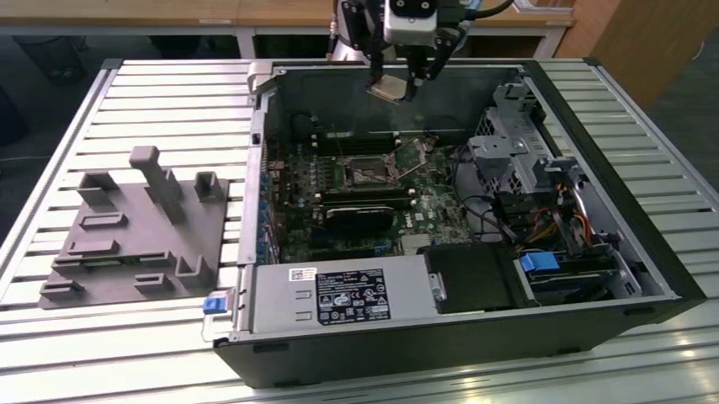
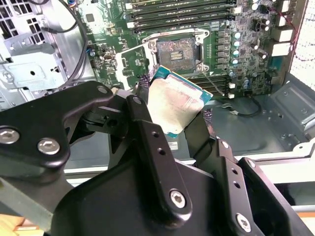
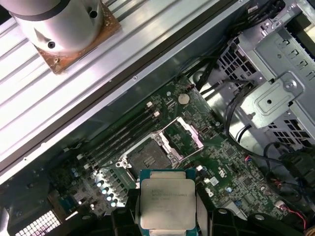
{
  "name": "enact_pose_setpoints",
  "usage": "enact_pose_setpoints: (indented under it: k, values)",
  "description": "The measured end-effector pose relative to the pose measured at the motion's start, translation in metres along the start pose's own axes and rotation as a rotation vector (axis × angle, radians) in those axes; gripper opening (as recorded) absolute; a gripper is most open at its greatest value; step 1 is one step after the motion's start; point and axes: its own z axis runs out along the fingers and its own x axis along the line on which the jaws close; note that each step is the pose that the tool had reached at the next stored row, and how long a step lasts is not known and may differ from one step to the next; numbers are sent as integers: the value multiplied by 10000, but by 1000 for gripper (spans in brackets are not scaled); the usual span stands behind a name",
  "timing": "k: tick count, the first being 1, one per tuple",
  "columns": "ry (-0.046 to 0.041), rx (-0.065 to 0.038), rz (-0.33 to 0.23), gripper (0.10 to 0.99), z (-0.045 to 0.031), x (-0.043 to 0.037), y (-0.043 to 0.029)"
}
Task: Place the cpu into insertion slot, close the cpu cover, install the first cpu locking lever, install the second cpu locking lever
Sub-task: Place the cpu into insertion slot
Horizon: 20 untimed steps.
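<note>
- Open black computer case [image 1: 450, 337] lies on the slatted metal desk [image 1: 168, 93].
- Black jaws hang above it, upper centre of the exterior view.
- Silvery frame-shaped cpu cover [image 3: 184, 132] stands hinged up, baring the dark square insertion slot [image 1: 365, 175].
- Flat silver-beige cpu [image 1: 388, 89] sits pinched edgewise between those jaws, well apart from the slot.

cpu [image 3: 167, 202] in tool [image 3: 167, 217], insertion slot [image 3: 147, 158] uncovered

Jaws are covering two edges of the cpu [image 2: 174, 105] in second wrist view. In exterior view, insertion slot [image 1: 369, 175] is showing too small for pin detail; arm [image 1: 410, 17] is getting cropped at top.
</note>
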Motion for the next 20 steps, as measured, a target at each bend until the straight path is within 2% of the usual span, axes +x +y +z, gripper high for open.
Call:
enact_pose_setpoints:
  k: [9, 20]
  values:
    - [-78, -18, 876, 541, 21, 7, 8]
    - [-119, -26, 1327, 541, 32, 25, 27]
